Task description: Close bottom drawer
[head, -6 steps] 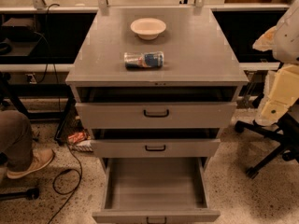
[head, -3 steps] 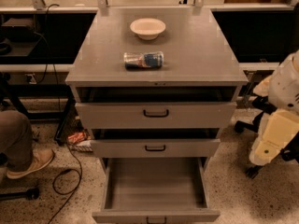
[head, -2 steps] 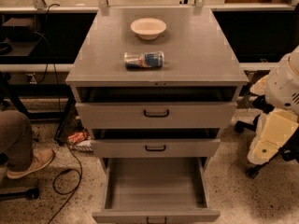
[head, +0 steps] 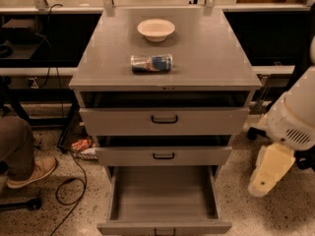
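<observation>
The bottom drawer (head: 164,196) of the grey metal cabinet is pulled far out, its deep grey tray empty; its front panel and black handle (head: 165,231) sit at the lower edge of the view. The middle drawer (head: 163,156) and the top drawer (head: 164,120) stand slightly out. My arm is at the right of the cabinet, white upper part (head: 295,117) with a cream gripper (head: 268,168) hanging toward the floor. The gripper itself is in view.
On the cabinet top (head: 211,53) lie a white bowl (head: 155,29) and a can or bottle on its side (head: 151,63). A person's leg and shoe (head: 24,163) are at the left, with a black cable (head: 74,181) on the floor. Dark benches stand behind.
My arm at the right has swung down and a little left, closer to the cabinet's right side. The drawers have not moved.
</observation>
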`<state>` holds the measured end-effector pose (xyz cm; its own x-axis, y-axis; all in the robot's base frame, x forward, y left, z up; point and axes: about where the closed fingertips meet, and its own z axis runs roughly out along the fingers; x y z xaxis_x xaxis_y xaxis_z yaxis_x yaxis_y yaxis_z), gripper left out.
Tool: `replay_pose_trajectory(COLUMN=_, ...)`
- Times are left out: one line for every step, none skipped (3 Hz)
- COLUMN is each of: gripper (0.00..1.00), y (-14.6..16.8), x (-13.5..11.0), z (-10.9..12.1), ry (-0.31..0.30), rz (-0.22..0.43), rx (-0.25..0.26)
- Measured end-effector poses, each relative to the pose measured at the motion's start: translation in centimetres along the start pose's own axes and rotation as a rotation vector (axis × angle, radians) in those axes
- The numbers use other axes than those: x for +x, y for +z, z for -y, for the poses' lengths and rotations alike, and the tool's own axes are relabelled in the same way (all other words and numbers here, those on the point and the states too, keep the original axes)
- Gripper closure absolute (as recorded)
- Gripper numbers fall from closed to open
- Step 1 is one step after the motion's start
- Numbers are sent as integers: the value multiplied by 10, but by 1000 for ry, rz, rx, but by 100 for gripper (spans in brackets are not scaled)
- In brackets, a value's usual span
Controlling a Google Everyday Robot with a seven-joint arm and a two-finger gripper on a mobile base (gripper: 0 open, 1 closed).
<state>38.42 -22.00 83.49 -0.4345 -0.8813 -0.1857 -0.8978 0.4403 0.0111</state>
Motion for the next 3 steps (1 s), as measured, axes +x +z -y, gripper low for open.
replay_pose_trajectory(gripper=0, y=113, x=22, z=-32, ry=167, rz=-16, rx=-123)
replay_pose_trajectory(gripper=0, y=181, x=26, z=-48, ry=247, rz=8, rx=-172)
replay_pose_trajectory(gripper=0, y=183, x=25, z=-45, ry=247, rz=19, rx=-157)
